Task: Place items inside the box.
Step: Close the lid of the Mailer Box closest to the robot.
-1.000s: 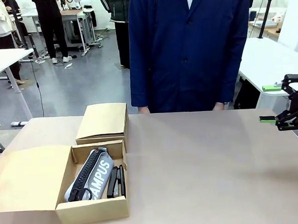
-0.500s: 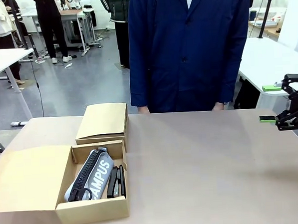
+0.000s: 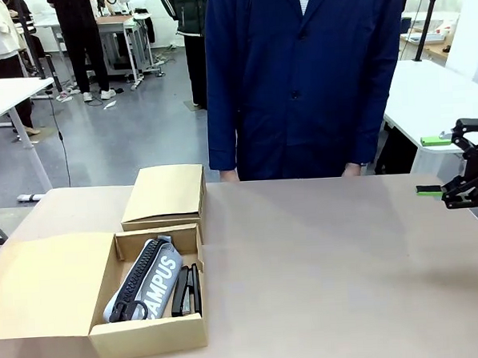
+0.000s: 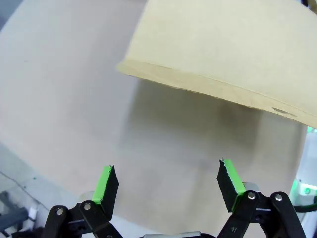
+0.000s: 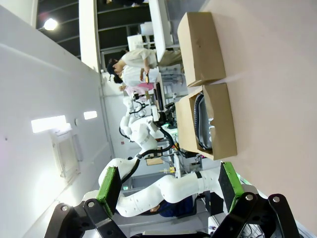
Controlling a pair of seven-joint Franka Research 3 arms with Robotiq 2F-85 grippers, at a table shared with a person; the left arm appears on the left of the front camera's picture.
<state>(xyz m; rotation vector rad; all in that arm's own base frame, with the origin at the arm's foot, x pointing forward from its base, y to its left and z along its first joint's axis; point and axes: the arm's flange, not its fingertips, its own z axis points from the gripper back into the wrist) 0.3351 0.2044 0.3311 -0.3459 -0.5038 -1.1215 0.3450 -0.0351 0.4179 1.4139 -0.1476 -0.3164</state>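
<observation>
The open cardboard box (image 3: 147, 336) sits at the table's front left. Inside it lie a grey "CAMPUS" pencil case (image 3: 152, 280) and black staplers (image 3: 189, 290) along its right wall. My right gripper (image 3: 432, 166) hovers open and empty above the table's far right edge, well away from the box. The right wrist view has that gripper (image 5: 170, 186) open, with the box (image 5: 220, 119) and pencil case (image 5: 202, 119) far off. My left gripper (image 4: 168, 181) is open and empty above bare table, just short of a cardboard flap (image 4: 223, 49).
The open box's lid lies spread out to the left (image 3: 44, 285), and a second, closed box stands behind (image 3: 166, 192). A person in a navy coat (image 3: 302, 79) stands at the far edge, hands at the table's rim. Bare tabletop (image 3: 331, 262) stretches from the middle to the right.
The left gripper's green pads, at the front view's left edge a second ago, have left that view. The right gripper and the box have not moved.
</observation>
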